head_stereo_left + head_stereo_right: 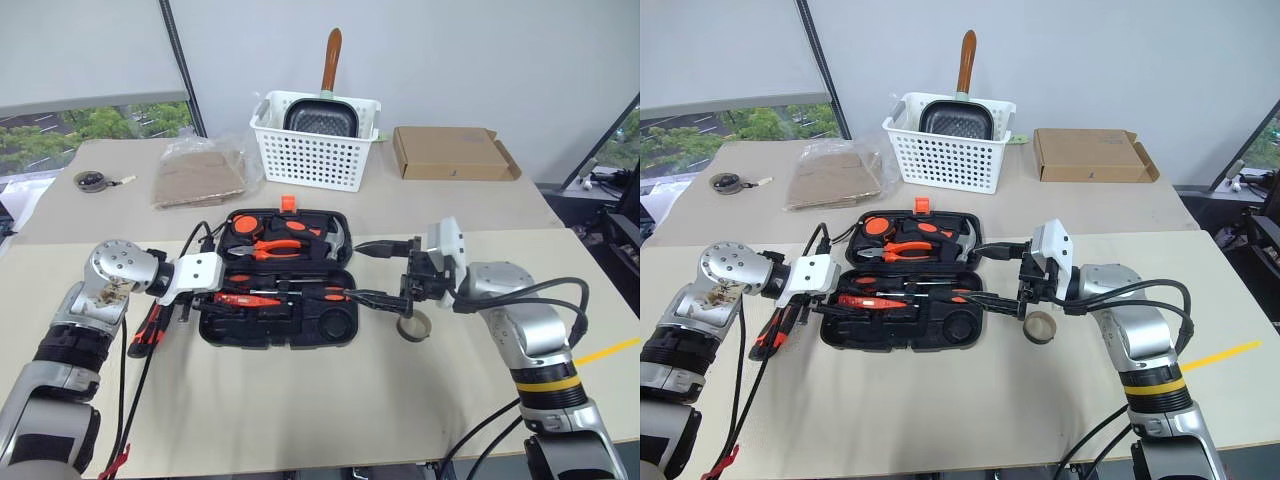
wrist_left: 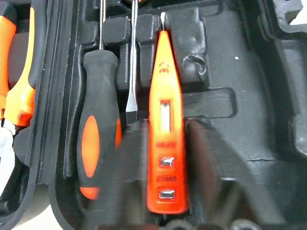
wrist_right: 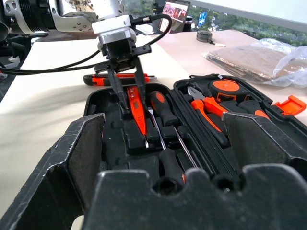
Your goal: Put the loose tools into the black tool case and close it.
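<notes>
Tester screwdriver [image 2: 165,139] | between parted left gripper [image 3: 128,103] fingers | in case [image 1: 330,325] recess

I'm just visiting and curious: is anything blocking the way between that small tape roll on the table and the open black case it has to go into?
Nothing visible lies between them. The tape roll sits on the table just off the end of the black tool case, under the right gripper. The round recess at that end looks free.
</notes>
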